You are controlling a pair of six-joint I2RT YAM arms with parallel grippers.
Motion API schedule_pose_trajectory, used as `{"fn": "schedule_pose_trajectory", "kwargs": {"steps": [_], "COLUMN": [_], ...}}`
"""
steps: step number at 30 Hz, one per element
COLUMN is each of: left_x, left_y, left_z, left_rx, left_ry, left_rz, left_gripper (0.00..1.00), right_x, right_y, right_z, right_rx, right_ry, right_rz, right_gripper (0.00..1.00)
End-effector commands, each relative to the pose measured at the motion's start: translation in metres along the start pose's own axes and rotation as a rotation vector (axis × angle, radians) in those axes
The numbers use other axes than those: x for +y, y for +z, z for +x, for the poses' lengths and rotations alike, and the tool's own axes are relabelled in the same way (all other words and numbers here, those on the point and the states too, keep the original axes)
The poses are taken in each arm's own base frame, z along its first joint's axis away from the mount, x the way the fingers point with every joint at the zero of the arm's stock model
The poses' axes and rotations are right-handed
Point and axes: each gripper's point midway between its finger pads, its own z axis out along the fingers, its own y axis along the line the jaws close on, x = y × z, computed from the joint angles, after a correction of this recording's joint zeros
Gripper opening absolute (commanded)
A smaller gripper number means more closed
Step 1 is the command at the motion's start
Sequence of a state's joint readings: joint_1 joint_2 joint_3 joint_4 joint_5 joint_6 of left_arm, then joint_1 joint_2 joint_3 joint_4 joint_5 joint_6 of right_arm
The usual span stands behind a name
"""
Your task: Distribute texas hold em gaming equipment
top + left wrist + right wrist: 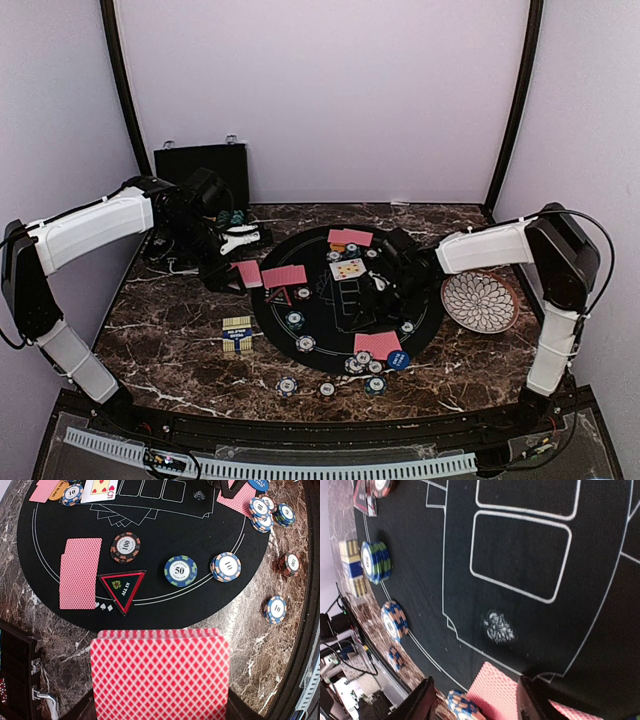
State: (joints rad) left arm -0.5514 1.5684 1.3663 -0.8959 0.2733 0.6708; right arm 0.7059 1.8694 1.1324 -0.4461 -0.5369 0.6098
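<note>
Gripping red-backed cards [160, 672]: left end effector [160, 714]

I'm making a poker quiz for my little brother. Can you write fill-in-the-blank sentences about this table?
1. The triangle marker on the black mat says ALL ___.
2. The blue-and-green chip beside it shows the number ___.
3. The left gripper clamps a card stack with ___ backs.
4. The face-up card shows red ___.

Missing words: IN; 50; red; hearts.
</note>
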Motion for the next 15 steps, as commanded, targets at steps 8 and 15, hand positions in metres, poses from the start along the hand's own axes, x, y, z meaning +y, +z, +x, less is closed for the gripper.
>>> {"fn": "schedule_pose_trajectory", "kwargs": {"steps": [8, 15], "left_x": [-0.009, -0.011], "left_y": [-0.019, -0.019], "left_z": [-0.008, -0.013], "left_rx": [-0.053, -0.072], "left_ry": [0.013, 0.005], "left_rz": [0.023, 0.038], "left_gripper": [0.00, 0.00], "right_x": [0.125, 0.180], "right_y": [-0.051, -0.038], "right_z": [-0.061, -0.075], "right_rx": [-0.149, -0.125], "right_ry": [-0.052, -0.081], "right_rz": [-0.356, -0.523], "right_gripper": [0.71, 0.76]}}
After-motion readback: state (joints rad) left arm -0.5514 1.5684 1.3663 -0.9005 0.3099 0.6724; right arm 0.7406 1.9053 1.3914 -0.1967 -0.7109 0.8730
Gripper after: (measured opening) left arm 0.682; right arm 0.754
